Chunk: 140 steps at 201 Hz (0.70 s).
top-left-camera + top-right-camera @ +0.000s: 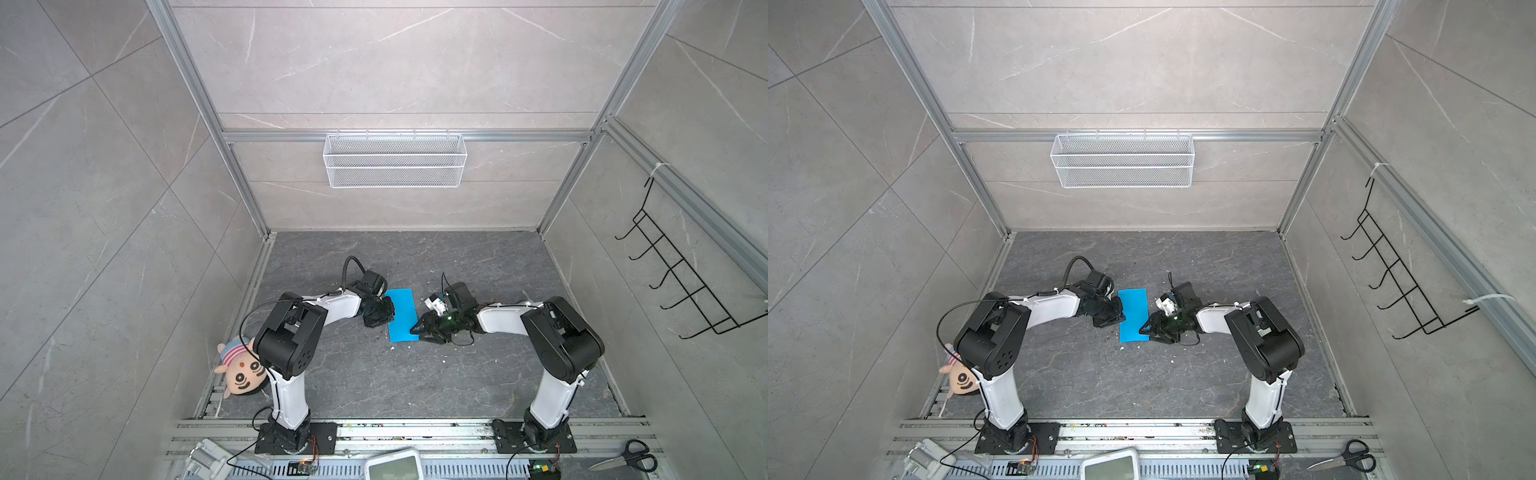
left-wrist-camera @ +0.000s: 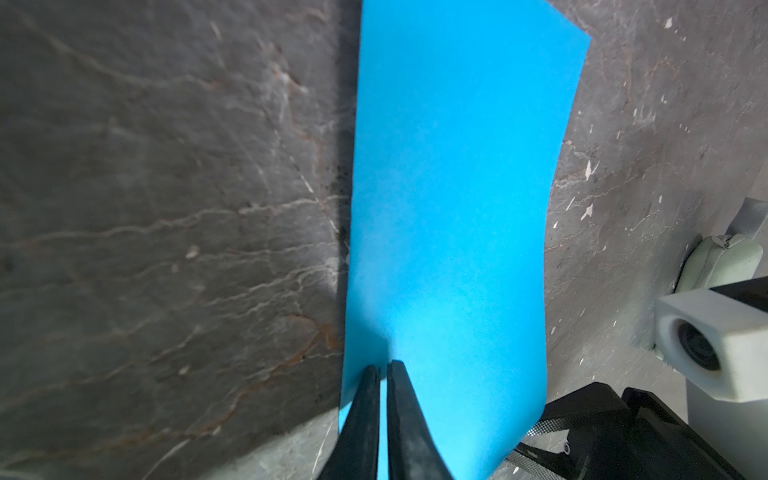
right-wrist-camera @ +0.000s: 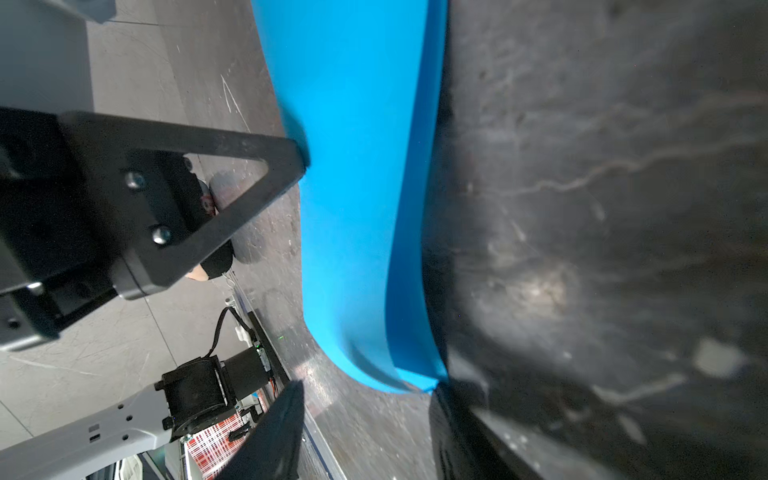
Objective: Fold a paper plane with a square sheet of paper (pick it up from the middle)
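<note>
The square sheet of paper (image 1: 402,313) (image 1: 1133,313) lies on the dark table as a sky-blue long rectangle, folded double. No paper plane is in view. My left gripper (image 1: 388,318) (image 1: 1121,316) is shut, and its tips (image 2: 384,368) rest on the sheet (image 2: 457,208) near its left long edge. My right gripper (image 1: 415,330) (image 1: 1144,328) stands open at the near right corner. In the right wrist view the two layers (image 3: 357,187) part slightly at that corner. The corner sits against one finger of the right gripper (image 3: 370,384), and nothing is held between its jaws.
A plush doll (image 1: 241,370) lies by the left arm's base. A white mesh basket (image 1: 395,160) hangs on the back wall and a black hook rack (image 1: 685,282) on the right wall. Scissors (image 1: 627,457) and a white device (image 1: 395,465) lie at the front rail.
</note>
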{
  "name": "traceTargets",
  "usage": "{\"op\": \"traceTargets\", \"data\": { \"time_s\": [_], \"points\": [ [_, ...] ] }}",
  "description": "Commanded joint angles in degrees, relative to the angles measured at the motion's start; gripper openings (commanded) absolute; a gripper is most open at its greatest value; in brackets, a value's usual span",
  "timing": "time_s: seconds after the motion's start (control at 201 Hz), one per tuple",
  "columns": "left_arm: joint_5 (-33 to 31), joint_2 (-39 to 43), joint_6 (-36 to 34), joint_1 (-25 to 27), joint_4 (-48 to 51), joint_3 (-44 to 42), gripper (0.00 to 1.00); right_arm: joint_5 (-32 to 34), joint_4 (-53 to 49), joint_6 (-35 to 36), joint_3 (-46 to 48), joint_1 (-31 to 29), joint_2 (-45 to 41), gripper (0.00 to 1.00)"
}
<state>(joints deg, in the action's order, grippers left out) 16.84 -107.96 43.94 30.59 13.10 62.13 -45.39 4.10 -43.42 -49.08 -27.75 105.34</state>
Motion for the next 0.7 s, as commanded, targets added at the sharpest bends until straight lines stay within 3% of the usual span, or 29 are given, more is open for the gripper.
{"op": "traceTargets", "data": {
  "time_s": [0.0,0.383,0.692],
  "points": [
    [-5.99,-5.2,-0.27,-0.3,6.44,-2.62,0.12,-0.05,3.56,-1.59,1.0,-0.32,-0.06,0.52],
    [-5.85,-5.41,-0.53,-0.23,6.54,-2.44,0.13,-2.13,11.34,-2.3,2.16,-0.31,-0.78,0.52],
    [-5.83,-5.28,-1.01,-0.24,6.86,-1.96,0.12,-1.14,11.99,0.31,-3.13,-0.3,3.54,0.52]
  ]
}}
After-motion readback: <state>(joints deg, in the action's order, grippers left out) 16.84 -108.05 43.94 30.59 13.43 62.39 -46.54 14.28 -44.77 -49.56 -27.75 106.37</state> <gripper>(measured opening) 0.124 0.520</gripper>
